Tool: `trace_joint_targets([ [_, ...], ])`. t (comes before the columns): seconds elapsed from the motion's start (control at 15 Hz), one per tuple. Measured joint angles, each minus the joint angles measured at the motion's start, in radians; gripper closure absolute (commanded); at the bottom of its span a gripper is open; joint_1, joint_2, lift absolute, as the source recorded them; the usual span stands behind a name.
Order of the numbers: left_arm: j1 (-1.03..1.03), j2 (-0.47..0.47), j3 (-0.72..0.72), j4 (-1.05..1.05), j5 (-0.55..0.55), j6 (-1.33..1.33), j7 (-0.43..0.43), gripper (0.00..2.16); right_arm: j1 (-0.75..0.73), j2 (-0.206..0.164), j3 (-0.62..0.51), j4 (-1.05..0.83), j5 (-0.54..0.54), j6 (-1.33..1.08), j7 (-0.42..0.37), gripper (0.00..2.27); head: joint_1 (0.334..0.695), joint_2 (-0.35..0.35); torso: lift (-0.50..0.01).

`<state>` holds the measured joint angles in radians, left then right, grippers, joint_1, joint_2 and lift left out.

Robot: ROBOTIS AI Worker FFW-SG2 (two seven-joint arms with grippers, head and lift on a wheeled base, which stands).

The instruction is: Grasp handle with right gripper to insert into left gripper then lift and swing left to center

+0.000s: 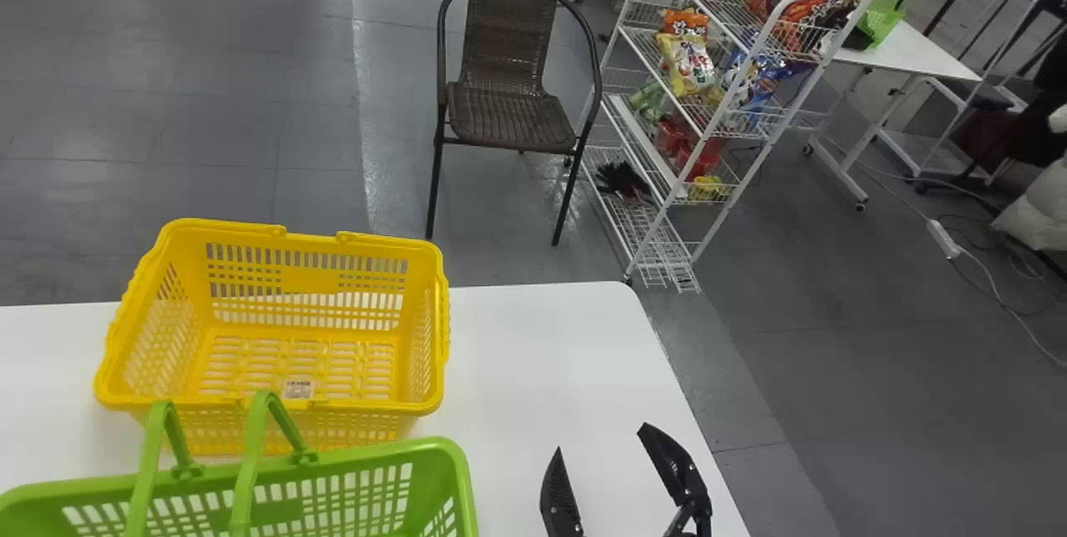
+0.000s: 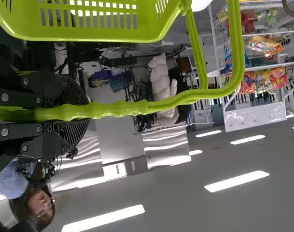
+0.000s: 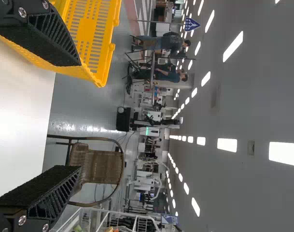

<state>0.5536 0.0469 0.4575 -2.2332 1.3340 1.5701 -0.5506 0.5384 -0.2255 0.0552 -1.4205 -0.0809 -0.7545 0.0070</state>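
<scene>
My L gripper (image 2: 85,114) has jaws clamped on green handle (image 2: 119,108), prob. to steady basket (image 2: 98,34) for lift. R gripper (image 1: 602,438), jaws apart, hangs nr worktop's (image 1: 533,353) R edge.

A brown chair (image 1: 513,116) stands near a white wire rack (image 1: 654,233) of snack bags (image 1: 688,66).

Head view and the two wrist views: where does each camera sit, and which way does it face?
Head view: on the head, facing forward and down at the white table; right gripper at the bottom.
Left wrist view: on the left wrist, facing along the left gripper, shut on the green plastic basket's handle, towards room and ceiling.
Right wrist view: on the right wrist, facing between the right gripper's open fingers, past the table.
Head and right wrist views share the yellow plastic basket and brown wicker chair.
</scene>
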Motion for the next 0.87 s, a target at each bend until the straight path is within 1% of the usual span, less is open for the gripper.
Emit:
trace_joint_targets([
  [0.27, -0.006, 0.002, -0.022, 0.014, -0.004, 0.000, -0.001, 2.14, 0.000, 0.000, -0.001, 0.003, -0.003, -0.001, 0.000, 0.04, 0.695, -0.350, 0.000],
  [0.87, -0.006, 0.002, -0.025, 0.017, -0.003, 0.000, -0.003, 2.14, 0.000, 0.002, -0.001, 0.006, -0.004, -0.003, 0.000, 0.04, 0.695, -0.350, 0.000],
])
